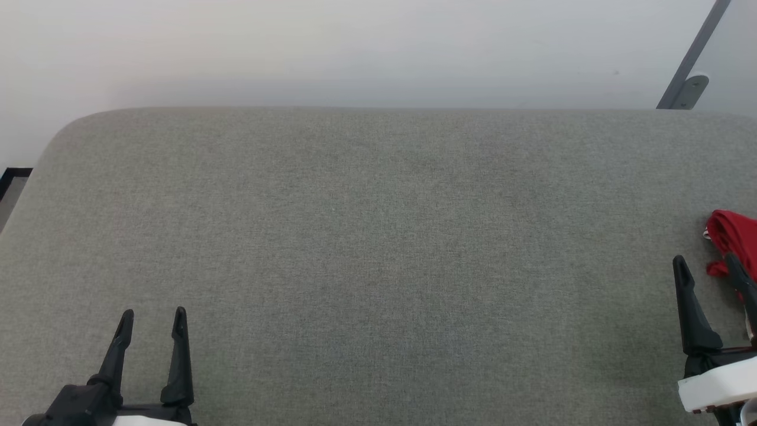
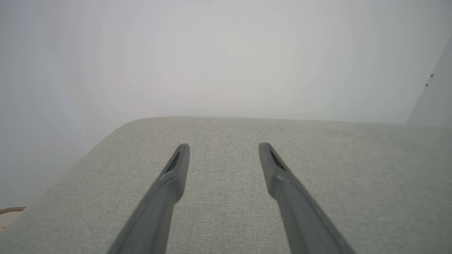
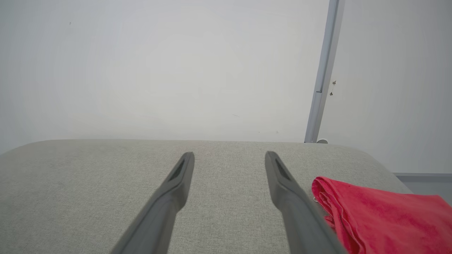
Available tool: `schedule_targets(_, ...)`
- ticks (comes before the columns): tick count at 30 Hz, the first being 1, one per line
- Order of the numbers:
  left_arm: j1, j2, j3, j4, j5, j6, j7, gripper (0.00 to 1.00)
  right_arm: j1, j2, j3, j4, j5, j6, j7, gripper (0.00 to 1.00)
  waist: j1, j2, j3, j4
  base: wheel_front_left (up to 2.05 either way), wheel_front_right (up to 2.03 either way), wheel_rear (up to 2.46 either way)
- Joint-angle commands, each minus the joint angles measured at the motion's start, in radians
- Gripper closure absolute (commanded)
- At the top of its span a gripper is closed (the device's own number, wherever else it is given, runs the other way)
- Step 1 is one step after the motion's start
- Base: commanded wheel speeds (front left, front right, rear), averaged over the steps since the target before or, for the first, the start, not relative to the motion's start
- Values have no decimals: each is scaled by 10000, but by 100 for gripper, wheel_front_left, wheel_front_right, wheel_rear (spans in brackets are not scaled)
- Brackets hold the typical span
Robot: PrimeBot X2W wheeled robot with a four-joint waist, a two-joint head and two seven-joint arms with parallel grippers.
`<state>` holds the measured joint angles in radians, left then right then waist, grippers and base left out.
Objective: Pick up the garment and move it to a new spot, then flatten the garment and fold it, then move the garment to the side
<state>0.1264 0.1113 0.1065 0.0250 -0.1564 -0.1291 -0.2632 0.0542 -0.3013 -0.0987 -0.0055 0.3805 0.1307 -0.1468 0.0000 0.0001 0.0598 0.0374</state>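
"Head view first. Where do we see the garment (image 1: 736, 234)?"

"We see it way over at 3 o'clock, a red bunch on the grey soft top (image 1: 378, 236). The edge of the view cuts it off."

"And our right gripper (image 1: 708, 261)?"

"At 4 o'clock. Its two fingers are spread wide and nothing sits between them. One finger (image 1: 742, 284) crosses in front of the red cloth."

"Does it touch?"

"No. In the right wrist view, the right gripper (image 3: 229, 155) is spread too, and the garment (image 3: 381, 215) lies just beside one finger, at 4 o'clock."

"Our left gripper (image 1: 154, 313)?"

"At 7 o'clock, fingers apart, holding nothing, far from the cloth. The left wrist view shows the same gap (image 2: 223, 145) over bare grey."
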Motion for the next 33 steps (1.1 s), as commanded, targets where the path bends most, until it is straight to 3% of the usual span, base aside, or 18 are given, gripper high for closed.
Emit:
schedule_targets(1, 10, 42, 1, -34, 20, -18, -14, 0, 90, 40, 5, -77, -31, -1, 17, 0, 0, -1, 16, 0, 0, 0, 0)
schedule_targets(4, -67, 28, 26, -155, -19, -18, -14, 0, 37, 44, 8, -130, -33, -1, 16, 0, 0, -1, 83, -3, 0, 0, 0)
schedule_targets(5, -15, -10, 4, -105, -24, 0, 0, 100, -3, 14, 8, -81, -1, 0, 15, 100, 0, -1, 83, -1, 0, 0, 0)
schedule_targets(10, 15, -196, -86, 307, -220, 2, 40, 100, 57, 310, 89, 313, 159, 0, 49, 100, 0, -1, 81, -4, 0, 0, 0)
schedule_targets(33, -708, -145, -255, 890, -4598, -3, 962, 100, -459, 921, 40, 937, 3729, 0, 776, 100, 0, -1, -40, -72, 0, 0, 0)
